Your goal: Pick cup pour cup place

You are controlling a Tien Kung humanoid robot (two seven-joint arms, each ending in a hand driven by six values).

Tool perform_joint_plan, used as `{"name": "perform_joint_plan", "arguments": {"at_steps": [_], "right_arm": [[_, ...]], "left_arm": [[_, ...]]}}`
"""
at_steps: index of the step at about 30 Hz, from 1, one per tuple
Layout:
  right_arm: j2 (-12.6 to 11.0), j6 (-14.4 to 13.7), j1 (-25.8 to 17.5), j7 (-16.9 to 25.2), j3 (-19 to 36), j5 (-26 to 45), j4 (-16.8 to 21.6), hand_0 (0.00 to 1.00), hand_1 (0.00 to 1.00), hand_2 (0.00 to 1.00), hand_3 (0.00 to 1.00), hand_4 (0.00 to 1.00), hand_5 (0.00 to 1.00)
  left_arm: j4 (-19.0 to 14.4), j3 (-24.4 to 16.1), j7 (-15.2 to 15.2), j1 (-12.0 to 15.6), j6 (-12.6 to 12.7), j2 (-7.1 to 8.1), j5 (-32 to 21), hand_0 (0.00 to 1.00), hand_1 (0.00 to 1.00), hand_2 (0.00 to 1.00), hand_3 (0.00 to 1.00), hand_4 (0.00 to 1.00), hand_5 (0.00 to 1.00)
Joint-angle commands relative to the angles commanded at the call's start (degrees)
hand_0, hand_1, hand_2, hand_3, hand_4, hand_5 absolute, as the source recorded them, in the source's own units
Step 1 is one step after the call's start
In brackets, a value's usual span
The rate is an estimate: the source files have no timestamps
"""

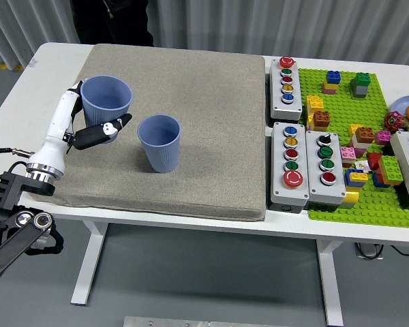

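Fingers (109, 129) of the left hand (88, 129) wrapped round the lower wall of the held cup (106, 99), clamped on it, thumb side dark against the blue. Lifted clear of the grey mat (211, 102), upright, mouth open to the camera, up and to the left of the second cup (159, 142), which stands alone on the mat, near but apart. Both cups look empty from this height. Right hand out of sight. Off to the right, well apart: button boxes (297, 163) and a green brick plate (368, 136) crowded with bricks. A dark-clothed person (112, 20) at the far edge, hands not showing. Pick step apparently done; carry toward the pour seemingly in hand. Next move probably calls for bringing the held rim across above the standing cup's mouth, then tilting toward it slowly, keeping the grip firm so that the thin wall neither slips nor buckles, and keeping clear of knocking the receiver.
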Motion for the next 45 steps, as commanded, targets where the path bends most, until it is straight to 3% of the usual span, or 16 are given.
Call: {"name": "perform_joint_plan", "arguments": {"at_steps": [2, 9, 11, 16, 17, 28, 35, 45], "right_arm": [[-0.06, -0.03, 0.14, 0.01, -0.04, 0.14, 0.00, 0.707, 0.633, 0.584, 0.570, 0.002, 0.069], [-0.15, -0.15, 0.36, 0.05, -0.19, 0.45, 0.00, 0.707, 0.634, 0.584, 0.570, 0.002, 0.070], [-0.16, -0.17, 0.37, 0.06, -0.18, 0.44, 0.00, 0.707, 0.634, 0.584, 0.569, 0.002, 0.071], [-0.16, -0.17, 0.38, 0.06, -0.11, 0.37, 0.00, 0.707, 0.634, 0.584, 0.569, 0.002, 0.071], [-0.16, -0.17, 0.37, 0.06, -0.09, 0.37, 0.00, 0.706, 0.634, 0.584, 0.569, 0.002, 0.068], [-0.21, -0.10, 0.54, 0.07, -0.09, 0.45, 0.00, 0.706, 0.633, 0.584, 0.569, 0.002, 0.067], [-0.26, -0.08, 0.58, 0.11, -0.12, 0.53, 0.00, 0.706, 0.633, 0.583, 0.570, 0.002, 0.066], [-0.27, -0.10, 0.62, 0.11, -0.14, 0.56, 0.00, 0.706, 0.633, 0.583, 0.569, 0.002, 0.066]], "left_arm": [[-0.93, 0.48, 1.19, -1.23, -0.52, 1.38, 2.61, 0.494, 0.543, 0.678, 0.717, 0.767, 0.166], [-2.09, 2.16, 2.71, -3.29, -1.78, 3.66, 7.52, 0.497, 0.545, 0.677, 0.711, 0.762, 0.171], [-2.16, 2.50, 2.86, -3.53, -1.85, 3.87, 8.24, 0.500, 0.547, 0.672, 0.653, 0.762, 0.176], [-2.17, 3.08, 3.09, -3.86, -2.01, 4.04, 9.06, 0.500, 0.547, 0.672, 0.653, 0.762, 0.176], [-2.17, 3.12, 3.11, -3.88, -2.04, 4.04, 9.20, 0.502, 0.554, 0.672, 0.579, 0.762, 0.184], [-2.40, 3.83, 4.08, -4.73, -2.65, 4.88, 12.35, 0.505, 0.555, 0.672, 0.568, 0.762, 0.190], [-2.05, 5.83, 6.10, -6.70, -4.09, 6.30, 19.97, 0.505, 0.555, 0.671, 0.567, 0.762, 0.194], [-0.31, 6.64, 7.29, -7.93, -5.19, 6.78, 25.98, 0.506, 0.555, 0.670, 0.566, 0.763, 0.200]]}}
